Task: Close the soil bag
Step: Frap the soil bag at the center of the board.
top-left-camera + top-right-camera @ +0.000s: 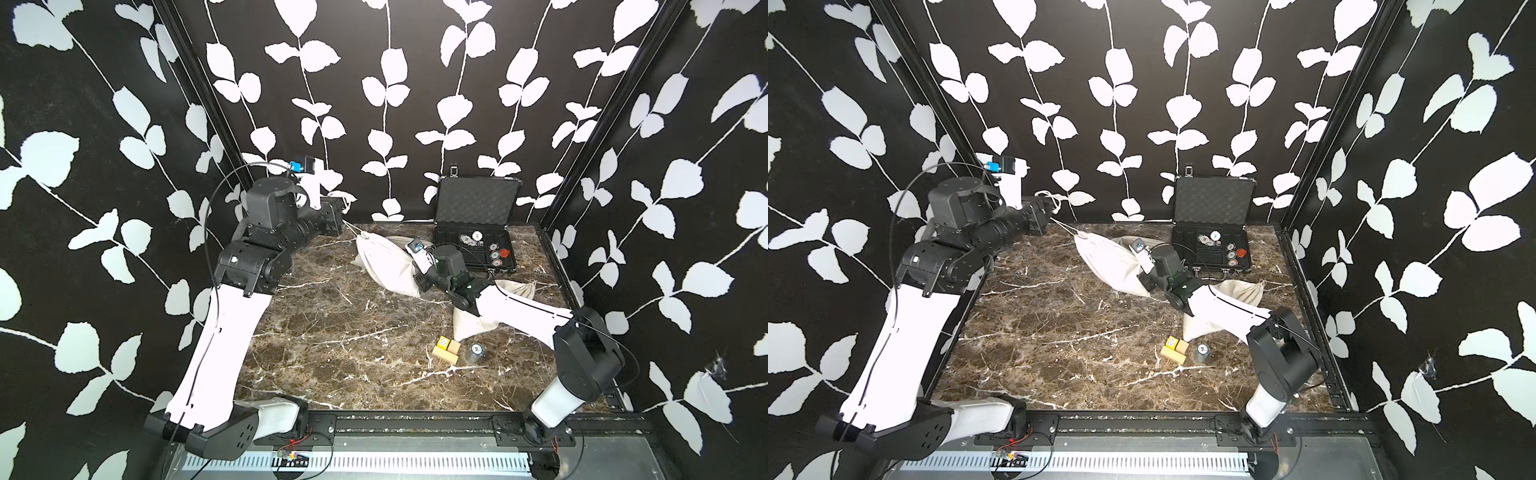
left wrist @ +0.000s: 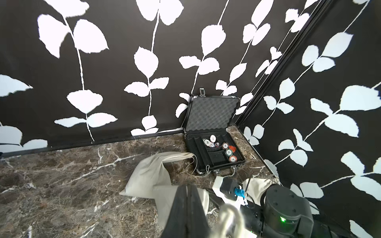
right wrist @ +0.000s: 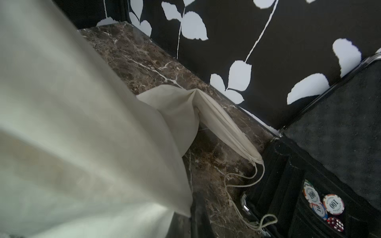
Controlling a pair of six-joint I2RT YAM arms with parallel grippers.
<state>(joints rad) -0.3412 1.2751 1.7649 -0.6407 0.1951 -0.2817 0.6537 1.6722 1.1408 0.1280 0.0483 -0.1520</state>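
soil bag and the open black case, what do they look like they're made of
Soil bag: off-white woven cloth, probably cotton or canvas, matte; it creases and sags softly. Black case: rigid shell with shiny, metal-looking edges and latches; lid lined with grey egg-crate foam.
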